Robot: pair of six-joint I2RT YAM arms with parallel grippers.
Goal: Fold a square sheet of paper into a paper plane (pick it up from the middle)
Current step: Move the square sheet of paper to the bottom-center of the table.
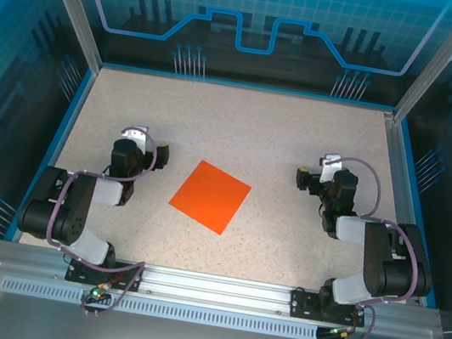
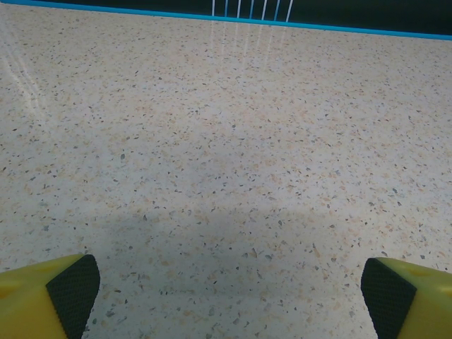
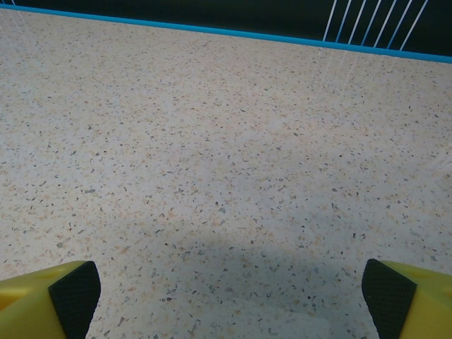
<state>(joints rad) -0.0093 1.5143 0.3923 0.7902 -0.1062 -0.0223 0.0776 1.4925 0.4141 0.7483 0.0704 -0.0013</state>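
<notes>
Unfolded square sheet of paper (image 1: pixel 210 195) lies between the empty, wide-open left claw (image 2: pixel 229 293) and right claw (image 3: pixel 229 296); a middle pickup should come next.

1. Square sheet of paper (image 1: pixel 210 195) is lying flat mid-table, with bare table (image 1: pixel 241 129) running all round it.
2. Left gripper (image 2: pixel 229 296) and right gripper (image 3: pixel 229 296) are sitting either side, well apart from the sheet, jaws spread wide. Open surface is stretching ahead to the far blue rim (image 1: pixel 248 86).
3. Glass walls (image 1: pixel 63 6) are closing in left, right and far.
4. Left arm (image 1: pixel 73 214) and right arm (image 1: pixel 375 262) are crowding the near corners.
</notes>
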